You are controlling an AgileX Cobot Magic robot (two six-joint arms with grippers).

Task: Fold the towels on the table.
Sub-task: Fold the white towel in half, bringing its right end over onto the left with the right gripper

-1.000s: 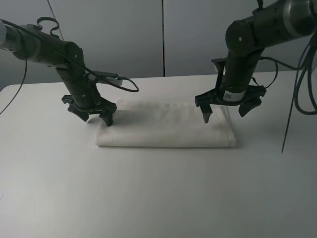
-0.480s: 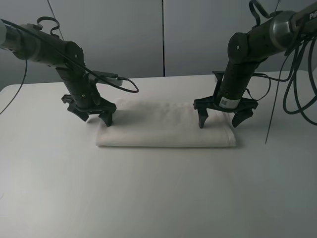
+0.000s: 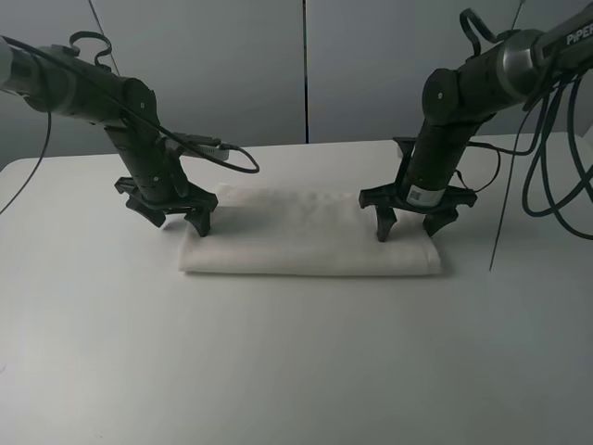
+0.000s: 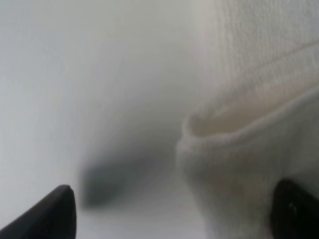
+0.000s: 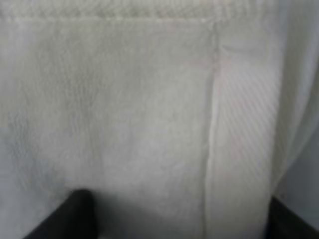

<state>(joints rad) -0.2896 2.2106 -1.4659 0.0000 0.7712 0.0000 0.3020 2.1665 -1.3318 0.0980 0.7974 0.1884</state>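
The white towel [image 3: 306, 236] lies folded into a long flat rectangle on the white table [image 3: 296, 371]. My left gripper [image 3: 176, 222] is open and low over the towel's left end, one finger on the table side and one over the cloth. In the left wrist view the gripper [image 4: 174, 214] straddles the folded towel corner [image 4: 239, 149]. My right gripper [image 3: 409, 229] is open and down at the towel's right end. In the right wrist view the gripper [image 5: 179, 219] sits just above the cloth [image 5: 124, 109], with a hem seam and a woven band showing. The label is hidden.
A grey panelled wall [image 3: 278, 65] stands behind the table. Black cables [image 3: 537, 185] hang at the far right and a cable loop [image 3: 232, 159] trails from the left arm. The table's front half [image 3: 296, 389] is bare white surface.
My right gripper has come down and a little to the left, from above the towel's right end to just on it. The left gripper and the towel have not moved.
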